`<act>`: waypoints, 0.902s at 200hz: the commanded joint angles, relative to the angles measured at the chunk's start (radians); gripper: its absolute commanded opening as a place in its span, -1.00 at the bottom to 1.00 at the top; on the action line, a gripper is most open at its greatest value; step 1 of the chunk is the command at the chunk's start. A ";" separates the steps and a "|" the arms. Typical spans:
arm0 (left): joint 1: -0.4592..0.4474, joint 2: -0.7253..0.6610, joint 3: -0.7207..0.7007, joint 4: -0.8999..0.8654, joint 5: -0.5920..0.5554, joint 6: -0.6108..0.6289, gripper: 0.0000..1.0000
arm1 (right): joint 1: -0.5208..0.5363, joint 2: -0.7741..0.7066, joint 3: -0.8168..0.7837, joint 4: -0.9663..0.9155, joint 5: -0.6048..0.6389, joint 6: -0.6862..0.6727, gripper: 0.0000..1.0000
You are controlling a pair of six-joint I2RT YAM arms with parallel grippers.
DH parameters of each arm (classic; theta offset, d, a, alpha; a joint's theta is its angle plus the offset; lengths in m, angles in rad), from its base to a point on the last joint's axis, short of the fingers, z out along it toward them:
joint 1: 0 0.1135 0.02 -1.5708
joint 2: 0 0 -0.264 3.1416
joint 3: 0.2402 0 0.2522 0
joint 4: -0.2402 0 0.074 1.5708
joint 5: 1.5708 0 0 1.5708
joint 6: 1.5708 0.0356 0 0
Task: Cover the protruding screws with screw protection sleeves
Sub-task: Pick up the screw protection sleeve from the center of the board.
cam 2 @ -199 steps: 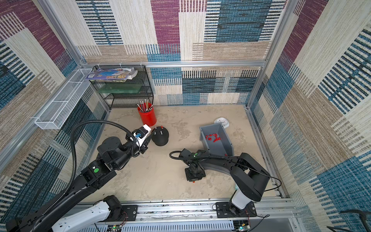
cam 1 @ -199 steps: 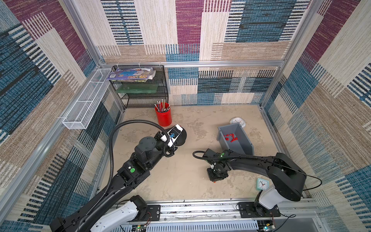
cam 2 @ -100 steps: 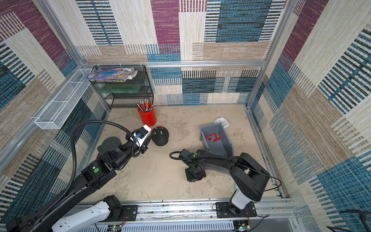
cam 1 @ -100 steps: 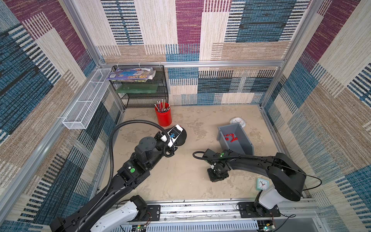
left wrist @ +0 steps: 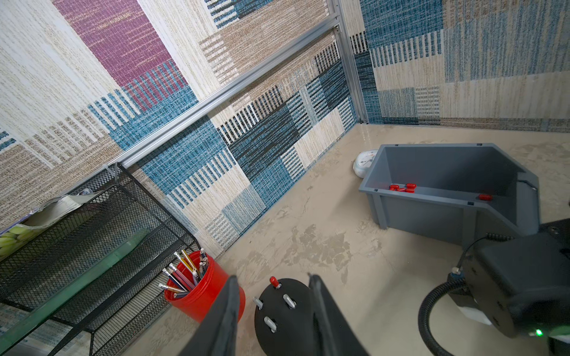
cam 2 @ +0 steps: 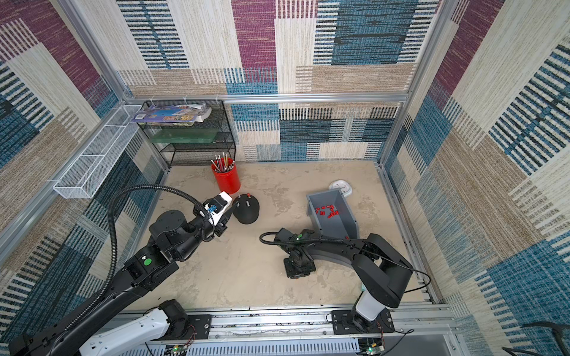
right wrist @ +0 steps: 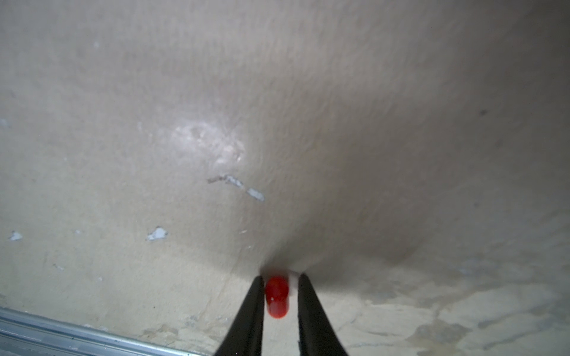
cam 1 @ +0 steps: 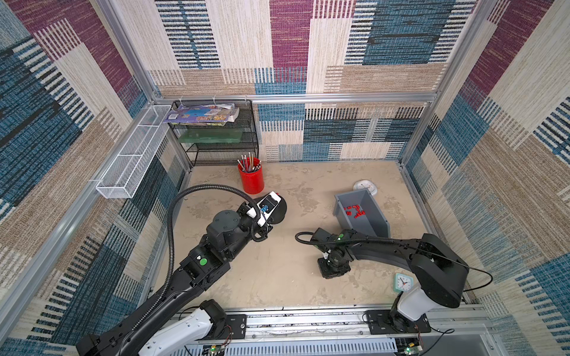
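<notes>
Here we go: the sandy table (cam 1: 277, 286) spreads across the booth, and both arms are over it. The left arm (cam 1: 212, 255) stretches toward the back, and the right arm (cam 1: 385, 249) folds across the front.

Next down in size, the grey bin (cam 1: 377, 228) sits on the right side. Then comes the black dome (cam 2: 246, 212), just beside the red cup (cam 2: 227, 180) of pencils. It stands clear in a top view, yet in a top view the left wrist covers most of the dome (cam 1: 280, 214).

The left gripper (left wrist: 272, 277) is held higher than the dome, fingers partly open with nothing between them. They do not touch it.

The left wrist view shows all four screws (left wrist: 289, 301) plainly. Three are bare, and the one toward the back wall wears a fitted sleeve (left wrist: 273, 281).

The right gripper (right wrist: 280, 279) is hidden under its own wrist in both top views. Only the right wrist view shows it, pointing down at the table with its fingers narrowly parted around one red sleeve (right wrist: 277, 297). One finger is against it and there is a sliver of gap at the other.

Smallest of all, the spare sleeves (cam 1: 354, 211) lie loose on the bin floor.
</notes>
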 commanded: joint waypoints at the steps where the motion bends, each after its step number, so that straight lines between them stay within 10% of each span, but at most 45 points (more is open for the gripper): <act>1: 0.001 0.000 0.000 0.018 0.010 0.011 -0.25 | -0.005 0.003 0.008 0.012 0.021 -0.008 -0.54; 180: 0.000 0.003 -0.004 0.020 0.020 0.016 -0.24 | -0.002 -0.001 0.010 0.006 0.016 -0.004 -0.69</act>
